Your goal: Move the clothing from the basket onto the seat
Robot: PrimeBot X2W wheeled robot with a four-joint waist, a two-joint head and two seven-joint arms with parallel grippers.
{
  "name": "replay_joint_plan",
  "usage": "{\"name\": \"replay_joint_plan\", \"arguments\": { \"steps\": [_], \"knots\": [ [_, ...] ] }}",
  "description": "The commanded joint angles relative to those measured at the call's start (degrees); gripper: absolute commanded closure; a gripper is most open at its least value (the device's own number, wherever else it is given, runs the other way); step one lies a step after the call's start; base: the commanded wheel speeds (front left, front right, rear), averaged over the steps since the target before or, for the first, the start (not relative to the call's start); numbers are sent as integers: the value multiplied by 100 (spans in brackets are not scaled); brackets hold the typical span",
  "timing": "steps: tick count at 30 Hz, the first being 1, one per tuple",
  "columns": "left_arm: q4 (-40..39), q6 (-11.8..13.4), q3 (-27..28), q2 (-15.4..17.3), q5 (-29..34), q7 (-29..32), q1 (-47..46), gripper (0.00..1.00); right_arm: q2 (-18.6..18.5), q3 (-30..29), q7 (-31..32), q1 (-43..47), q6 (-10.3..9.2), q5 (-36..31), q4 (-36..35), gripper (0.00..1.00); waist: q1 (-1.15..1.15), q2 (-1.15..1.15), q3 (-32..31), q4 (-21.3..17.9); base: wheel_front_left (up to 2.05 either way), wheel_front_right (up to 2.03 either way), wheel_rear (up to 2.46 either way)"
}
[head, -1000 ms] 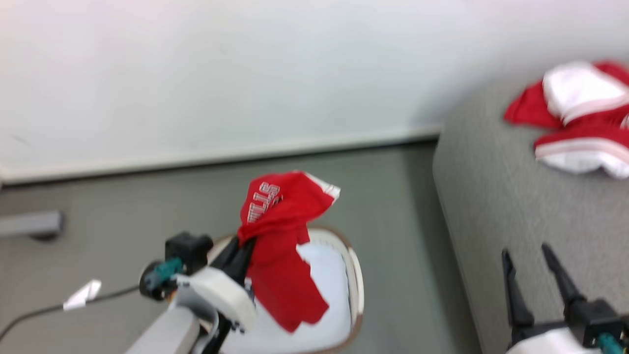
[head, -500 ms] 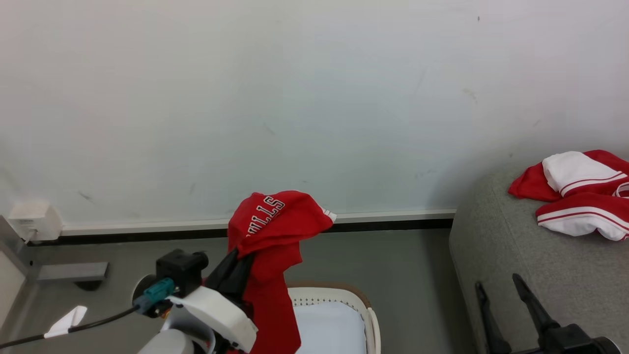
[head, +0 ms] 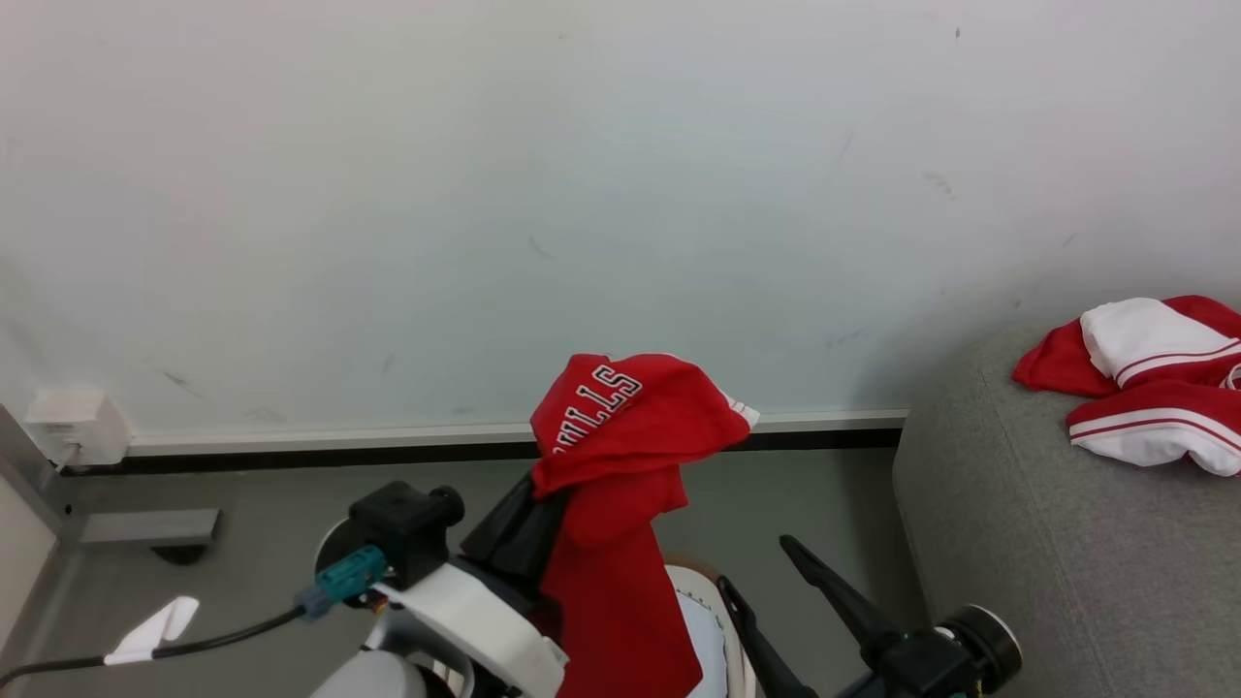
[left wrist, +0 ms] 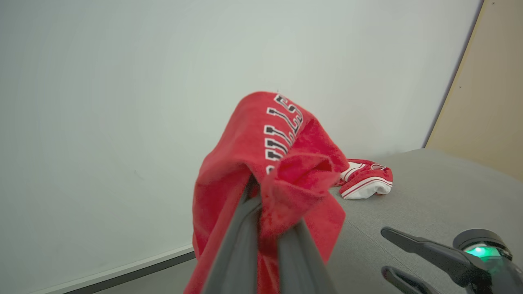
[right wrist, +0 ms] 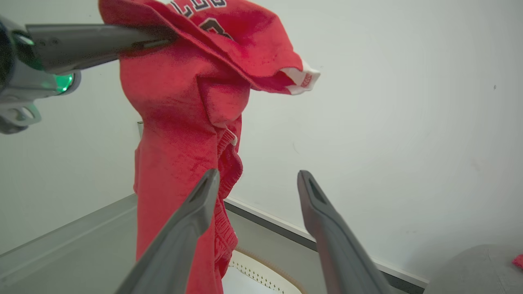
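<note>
My left gripper [head: 543, 490] is shut on a red shirt [head: 620, 456] with white lettering, held up in the air; the cloth drapes over its fingers [left wrist: 245, 228] and hangs down. Below it, a sliver of the cream-white basket [head: 715, 620] with its perforated wall and brown rim [right wrist: 261, 265] shows. My right gripper [head: 754, 562] stands open just right of the hanging shirt [right wrist: 184, 102], its fingers [right wrist: 196, 212] apart with nothing between them. The light grey seat [head: 1066, 543] is to the right, with red and white clothing [head: 1154, 388] lying on it.
A pale wall with a white baseboard runs behind everything. At far left, a white outlet box [head: 76, 425] is on the wall, a grey metal foot [head: 145, 528] rests on the grey floor, and a black cable [head: 194, 640] trails from my left wrist.
The head camera tilted up off the basket. My left gripper carried the red shirt to the right. My right gripper swung left from over the seat's edge to beside the shirt.
</note>
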Motion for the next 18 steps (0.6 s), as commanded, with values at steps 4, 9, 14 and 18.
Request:
{"name": "replay_joint_plan", "arguments": {
  "steps": [4,9,14,18],
  "knots": [
    [-173,-48,-117,-86,-21,88,31,100,-114,569,59,-469,-17,458,54,0,0,0,33,-20,0,0,0],
    [-212,-134,-323,-190,12,184,-56,100,-180,1122,105,-986,-16,884,239,0,0,0,64,-4,0,0,0],
    [-242,-212,-515,-269,31,244,-68,100,-177,1408,211,-1285,-16,1351,502,0,0,0,77,41,0,0,0],
    [-303,-287,-663,-354,-28,330,-45,100,-150,1580,216,-1465,-16,1615,776,0,0,0,79,84,0,0,0]
  ]
}}
